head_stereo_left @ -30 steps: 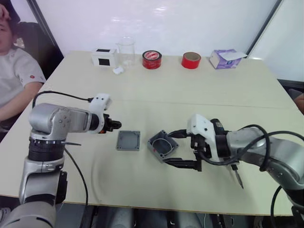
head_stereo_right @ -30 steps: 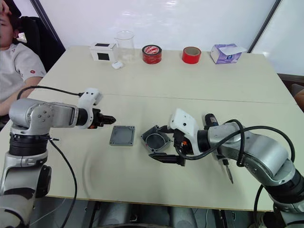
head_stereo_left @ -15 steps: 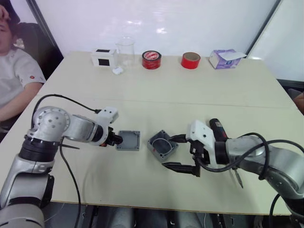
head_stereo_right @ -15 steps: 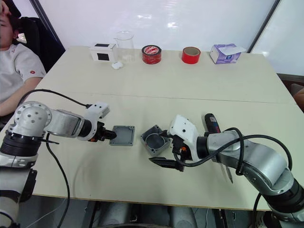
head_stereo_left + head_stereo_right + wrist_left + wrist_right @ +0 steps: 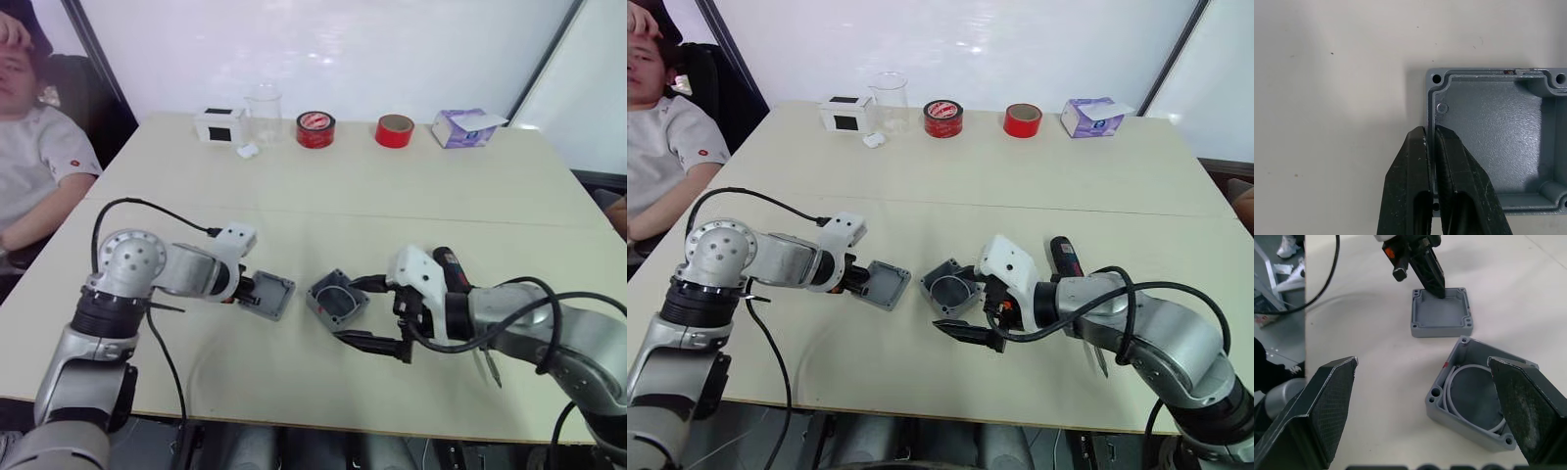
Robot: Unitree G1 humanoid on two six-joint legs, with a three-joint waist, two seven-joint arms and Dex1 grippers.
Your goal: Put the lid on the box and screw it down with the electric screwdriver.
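The lid [image 5: 1493, 147] lies hollow side up on the table [image 5: 392, 186], just left of the box [image 5: 336, 300], with one edge raised. The left gripper [image 5: 1430, 161] has its fingers closed on the lid's rim, one finger inside and one outside.

To do this step well, the grip should stay firm while the lid is lifted clear, turned hollow side down and squared to the box, so the corner holes line up before release. A thin rim pinch could slip during the turn.

The box sits open and tilted, a white wire loop [image 5: 1462, 382] coiled inside. The right gripper [image 5: 377, 315] is spread wide, holding nothing, its fingers flanking the box's near side. The screwdriver [image 5: 1065, 256] lies under the right arm.
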